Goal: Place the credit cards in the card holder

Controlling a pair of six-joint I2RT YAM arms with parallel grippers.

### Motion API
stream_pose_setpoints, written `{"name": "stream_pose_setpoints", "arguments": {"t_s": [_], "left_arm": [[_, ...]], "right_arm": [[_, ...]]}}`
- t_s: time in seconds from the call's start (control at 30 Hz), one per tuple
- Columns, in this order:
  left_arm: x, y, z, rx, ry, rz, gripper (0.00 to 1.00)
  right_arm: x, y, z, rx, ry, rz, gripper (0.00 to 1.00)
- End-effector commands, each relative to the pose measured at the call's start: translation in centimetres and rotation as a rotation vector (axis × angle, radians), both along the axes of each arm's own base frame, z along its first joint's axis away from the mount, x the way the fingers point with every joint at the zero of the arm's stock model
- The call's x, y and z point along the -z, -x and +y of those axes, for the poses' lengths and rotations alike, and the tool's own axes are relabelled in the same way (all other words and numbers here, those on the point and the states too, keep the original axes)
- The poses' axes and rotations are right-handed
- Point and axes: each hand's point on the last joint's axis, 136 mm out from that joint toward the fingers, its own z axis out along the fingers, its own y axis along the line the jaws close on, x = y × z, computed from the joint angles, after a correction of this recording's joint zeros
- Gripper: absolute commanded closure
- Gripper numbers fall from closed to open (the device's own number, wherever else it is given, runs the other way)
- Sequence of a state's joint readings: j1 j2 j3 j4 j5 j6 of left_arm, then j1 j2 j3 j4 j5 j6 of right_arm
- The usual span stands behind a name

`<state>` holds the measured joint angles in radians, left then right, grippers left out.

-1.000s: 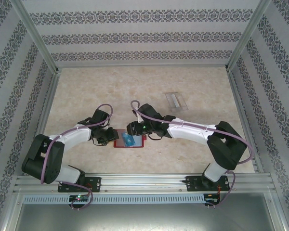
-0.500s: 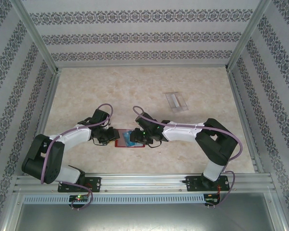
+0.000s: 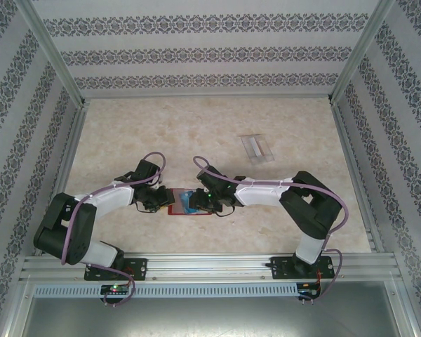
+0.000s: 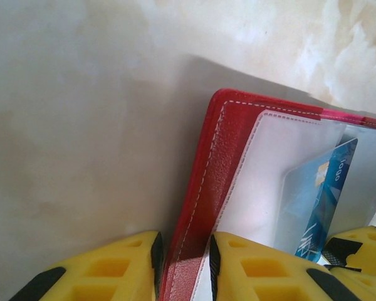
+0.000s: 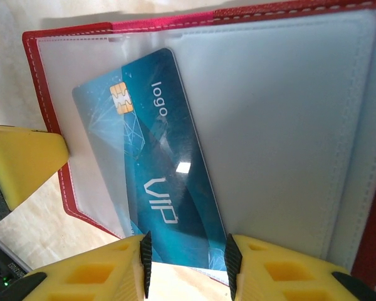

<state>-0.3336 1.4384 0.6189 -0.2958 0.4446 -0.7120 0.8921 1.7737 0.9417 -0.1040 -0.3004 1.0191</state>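
Note:
The card holder [image 3: 174,208] lies open on the table, red with pale clear pockets [image 5: 288,113]. My left gripper [image 3: 160,200] is part open around its left red edge [image 4: 207,169], one pad on each side [image 4: 185,266]. A blue credit card [image 5: 156,169] marked "VIP" has its chip end tucked under the left clear pocket, and it sits slanted. My right gripper [image 5: 186,257] is part open around the card's outer end, right over the holder [image 3: 196,201]. The card also shows through the pocket in the left wrist view [image 4: 319,207].
A pale translucent flat card [image 3: 256,147] lies on the marble tabletop to the back right, well apart from both arms. Patterned walls and metal posts enclose the table [image 3: 126,133]. The left gripper's yellow finger [image 5: 22,163] sits at the holder's left edge.
My right gripper has moved down onto the holder, and the right arm's elbow has folded in. The blue card has slid further under the pocket. The left arm has stayed put.

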Motion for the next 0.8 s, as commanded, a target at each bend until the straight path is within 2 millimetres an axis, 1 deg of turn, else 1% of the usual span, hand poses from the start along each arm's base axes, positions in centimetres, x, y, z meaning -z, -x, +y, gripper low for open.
{"name": "stream_pose_setpoints", "arguments": {"t_s": [0.0,0.07,0.17,0.33,0.5,0.77], "left_arm": [[0.9,0.4,-0.1,0.018,-0.007,0.014,0.71],[1.0,0.5,-0.1,0.017,-0.008,0.020,0.72],[1.1,0.5,0.1,0.013,-0.015,0.021,0.72],[1.1,0.4,-0.1,0.014,-0.011,0.025,0.72],[1.3,0.4,-0.1,0.012,-0.008,0.029,0.72],[1.6,0.5,-0.2,0.011,0.001,0.033,0.74]], "right_arm": [[1.2,0.2,-2.1,0.030,0.091,0.013,0.60],[1.1,0.1,-2.5,0.037,0.108,0.002,0.60],[0.7,0.2,-2.4,0.029,0.106,0.000,0.60],[1.1,0.4,-2.4,0.040,0.115,0.012,0.60],[1.8,0.7,-1.4,0.030,0.082,0.048,0.61],[0.2,0.5,1.2,0.000,-0.046,0.040,0.67]]}}
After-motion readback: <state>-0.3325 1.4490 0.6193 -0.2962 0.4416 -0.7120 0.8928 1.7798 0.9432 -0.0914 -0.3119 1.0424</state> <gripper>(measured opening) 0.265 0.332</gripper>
